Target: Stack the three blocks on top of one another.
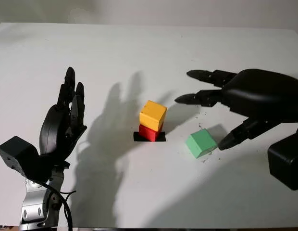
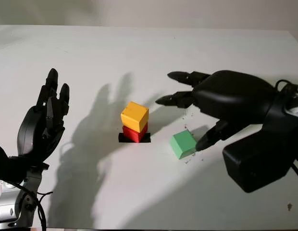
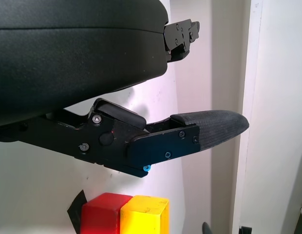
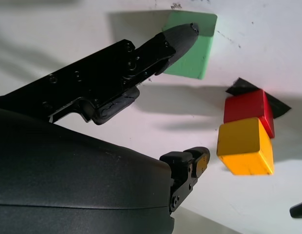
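The yellow block (image 1: 153, 115) sits on the red block (image 1: 149, 132), which stands on a black tape mark (image 1: 149, 137) near the middle of the white table (image 1: 139, 57). The green block (image 1: 201, 143) lies on the table just right of this stack. The right hand (image 1: 221, 108) hovers over the green block with fingers apart, holding nothing, its thumb tip (image 4: 182, 34) well above the block; the left hand (image 1: 67, 113) is upright at the left, open and empty.
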Controlling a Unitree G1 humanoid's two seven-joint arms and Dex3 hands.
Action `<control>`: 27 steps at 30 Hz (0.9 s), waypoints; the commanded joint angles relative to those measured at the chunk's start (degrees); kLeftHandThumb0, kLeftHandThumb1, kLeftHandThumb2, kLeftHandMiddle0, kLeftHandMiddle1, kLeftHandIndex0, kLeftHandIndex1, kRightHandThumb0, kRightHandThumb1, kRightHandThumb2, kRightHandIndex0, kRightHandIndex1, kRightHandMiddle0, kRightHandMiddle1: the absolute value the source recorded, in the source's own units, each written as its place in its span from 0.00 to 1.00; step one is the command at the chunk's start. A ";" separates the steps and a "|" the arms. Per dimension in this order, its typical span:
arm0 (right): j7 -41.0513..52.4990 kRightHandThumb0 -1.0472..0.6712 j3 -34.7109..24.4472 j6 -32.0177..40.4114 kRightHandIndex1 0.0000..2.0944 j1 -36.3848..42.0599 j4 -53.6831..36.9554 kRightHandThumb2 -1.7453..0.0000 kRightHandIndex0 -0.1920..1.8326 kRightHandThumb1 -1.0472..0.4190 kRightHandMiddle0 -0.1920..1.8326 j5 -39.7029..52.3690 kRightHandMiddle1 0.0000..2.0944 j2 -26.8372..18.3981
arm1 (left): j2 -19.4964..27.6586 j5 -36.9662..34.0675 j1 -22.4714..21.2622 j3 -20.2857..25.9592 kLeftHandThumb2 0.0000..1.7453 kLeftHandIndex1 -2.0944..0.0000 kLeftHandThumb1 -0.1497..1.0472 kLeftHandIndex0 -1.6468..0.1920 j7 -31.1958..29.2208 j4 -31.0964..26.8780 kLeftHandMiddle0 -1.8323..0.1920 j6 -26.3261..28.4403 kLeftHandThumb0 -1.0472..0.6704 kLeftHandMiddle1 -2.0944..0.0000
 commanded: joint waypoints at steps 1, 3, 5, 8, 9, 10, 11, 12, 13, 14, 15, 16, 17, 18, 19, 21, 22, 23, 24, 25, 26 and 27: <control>-0.55 0.19 0.57 -0.58 0.03 1.46 -0.10 0.97 0.10 0.16 0.28 -1.28 0.03 -0.27 | 0.01 -0.14 0.74 -0.24 0.36 1.00 1.00 1.00 -0.26 -0.90 1.00 -0.45 0.18 1.00; -1.43 0.19 0.89 -1.00 0.03 2.59 -0.10 0.97 0.10 0.16 0.28 -2.73 0.03 0.16 | 0.16 0.00 0.81 -0.14 0.36 1.00 1.00 1.00 -0.29 -0.93 1.00 -0.37 0.18 1.00; -3.42 0.19 1.08 -2.04 0.03 4.33 0.34 0.96 0.11 0.15 0.28 -4.47 0.02 0.88 | 0.33 0.11 0.88 -0.04 0.36 1.00 1.00 1.00 -0.21 -1.03 1.00 -0.11 0.18 1.00; -7.16 0.18 1.58 -4.21 0.03 6.32 1.21 0.97 0.11 0.14 0.27 -8.24 0.02 1.58 | 0.19 0.47 0.92 -0.02 0.36 1.00 1.00 1.00 0.19 -1.07 1.00 -0.37 0.19 1.00; -8.11 0.19 1.71 -4.58 0.03 6.89 1.40 0.97 0.11 0.14 0.27 -9.29 0.02 1.76 | 0.12 0.82 0.96 -0.10 0.36 1.00 1.00 1.00 0.47 -1.12 1.00 -0.57 0.19 1.00; -9.08 0.19 1.87 -4.88 0.03 7.43 1.70 0.97 0.11 0.14 0.27 -10.26 0.02 1.98 | 0.14 1.15 1.00 -0.21 0.36 1.00 1.00 1.00 0.60 -1.14 1.00 -0.76 0.20 1.00; -10.27 0.20 1.92 -5.22 0.03 8.02 2.12 0.97 0.11 0.14 0.27 -10.90 0.02 2.35 | 0.18 1.42 1.05 -0.27 0.35 1.00 1.00 1.00 0.58 -1.09 1.00 -1.11 0.20 1.00; -11.64 0.20 1.93 -5.67 0.03 8.57 2.51 0.97 0.11 0.14 0.27 -11.81 0.03 2.69 | 0.21 1.60 1.04 -0.31 0.35 1.00 1.00 1.00 0.47 -0.95 1.00 -1.43 0.20 1.00; -12.90 0.21 1.95 -6.07 0.03 9.06 2.94 0.97 0.11 0.15 0.28 -12.63 0.03 3.02 | 0.21 1.57 1.00 -0.29 0.35 1.00 1.00 1.00 0.32 -0.79 1.00 -1.62 0.20 1.00; -13.73 0.21 1.99 -6.07 0.03 9.49 3.17 0.97 0.12 0.15 0.28 -13.33 0.03 3.26 | 0.14 1.43 1.01 -0.27 0.35 1.00 1.00 1.00 0.26 -0.81 1.00 -1.57 0.20 1.00; -14.41 0.22 2.07 -6.07 0.03 9.83 3.39 0.97 0.12 0.15 0.28 -13.93 0.03 3.44 | 0.15 1.29 1.01 -0.23 0.35 1.00 1.00 1.00 0.09 -0.70 1.00 -1.65 0.20 1.00; -14.90 0.22 2.16 -5.91 0.03 10.09 3.53 0.97 0.12 0.15 0.28 -14.60 0.03 3.56 | 0.23 1.39 1.09 -0.26 0.35 1.00 1.00 1.00 0.09 -0.82 1.00 -1.51 0.20 1.00; -15.46 0.23 2.20 -5.91 0.03 10.33 3.75 0.97 0.11 0.15 0.28 -15.10 0.03 3.69 | 0.27 1.46 1.16 -0.28 0.35 1.00 1.00 1.00 0.04 -0.85 1.00 -1.55 0.20 1.00; -15.96 0.23 2.25 -5.88 0.03 10.52 3.95 0.97 0.12 0.15 0.28 -15.53 0.03 3.82 | 0.30 1.50 1.23 -0.29 0.35 1.00 1.00 1.00 -0.04 -0.84 1.00 -1.59 0.20 1.00; -16.23 0.24 2.28 -5.64 0.03 10.67 4.05 0.97 0.12 0.15 0.28 -15.67 0.03 3.99 | 0.24 1.57 1.27 -0.32 0.34 1.00 1.00 1.00 0.04 -0.92 1.00 -1.54 0.20 1.00; -17.15 0.25 2.26 -5.53 0.03 10.99 4.37 0.97 0.12 0.15 0.29 -15.77 0.03 4.45 | 0.21 1.62 1.41 -0.47 0.32 1.00 1.00 1.00 0.08 -1.16 1.00 -1.26 0.20 1.00; -17.87 0.25 2.21 -5.78 0.03 11.14 4.68 0.97 0.12 0.15 0.29 -15.74 0.03 4.73 | 0.26 1.64 1.51 -0.55 0.31 1.00 1.00 1.00 0.05 -1.28 1.00 -1.07 0.20 1.00; -18.68 0.26 2.15 -6.13 0.03 11.32 5.04 0.97 0.13 0.15 0.30 -15.67 0.03 5.04 | 0.37 1.88 1.63 -0.68 0.31 1.00 1.00 1.00 0.08 -1.38 1.00 -0.98 0.20 1.00; -19.65 0.26 2.17 -6.64 0.03 11.43 5.43 0.97 0.13 0.16 0.31 -15.94 0.04 5.25 | 0.42 2.20 1.73 -0.79 0.30 1.00 1.00 1.00 0.23 -1.53 1.00 -0.93 0.19 1.00; -20.35 0.26 2.25 -6.93 0.04 11.53 5.73 0.97 0.14 0.16 0.31 -16.23 0.04 5.42 | 0.49 2.41 1.80 -0.86 0.30 1.00 1.00 1.00 0.26 -1.60 1.00 -0.94 0.19 1.00; -20.92 0.27 2.35 -7.12 0.04 11.63 5.96 0.97 0.14 0.16 0.32 -16.57 0.04 5.53 | 0.46 2.46 1.84 -0.87 0.29 1.00 1.00 1.00 0.27 -1.65 1.00 -0.96 0.19 1.00; -21.45 0.28 2.44 -7.29 0.03 11.67 6.19 0.97 0.14 0.16 0.32 -16.97 0.04 5.64 | 0.46 2.40 1.86 -0.83 0.29 1.00 1.00 1.00 0.18 -1.64 1.00 -1.03 0.19 1.00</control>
